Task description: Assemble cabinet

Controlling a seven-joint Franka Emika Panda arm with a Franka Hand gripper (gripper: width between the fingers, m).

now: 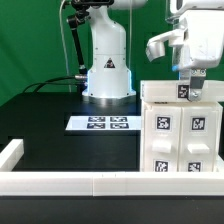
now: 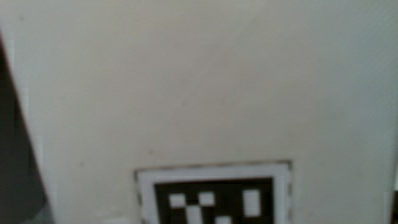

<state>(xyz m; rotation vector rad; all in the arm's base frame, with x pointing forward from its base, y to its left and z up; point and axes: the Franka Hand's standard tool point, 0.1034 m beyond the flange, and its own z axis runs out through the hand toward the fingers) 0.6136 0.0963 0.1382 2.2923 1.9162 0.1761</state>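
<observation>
The white cabinet (image 1: 180,140) stands at the exterior view's right, with several black-and-white tags on its front. My gripper (image 1: 187,84) comes down from above onto the cabinet's top edge. A wide white tagged piece (image 1: 186,91) is held between the fingers. The wrist view is filled by a close white surface (image 2: 196,90) with one tag (image 2: 214,198) near the edge of the picture. My fingers do not show in that view.
The robot base (image 1: 106,70) stands at the back centre. The marker board (image 1: 103,123) lies on the black table in front of it. White border rails run along the front (image 1: 90,182) and the exterior view's left (image 1: 10,152).
</observation>
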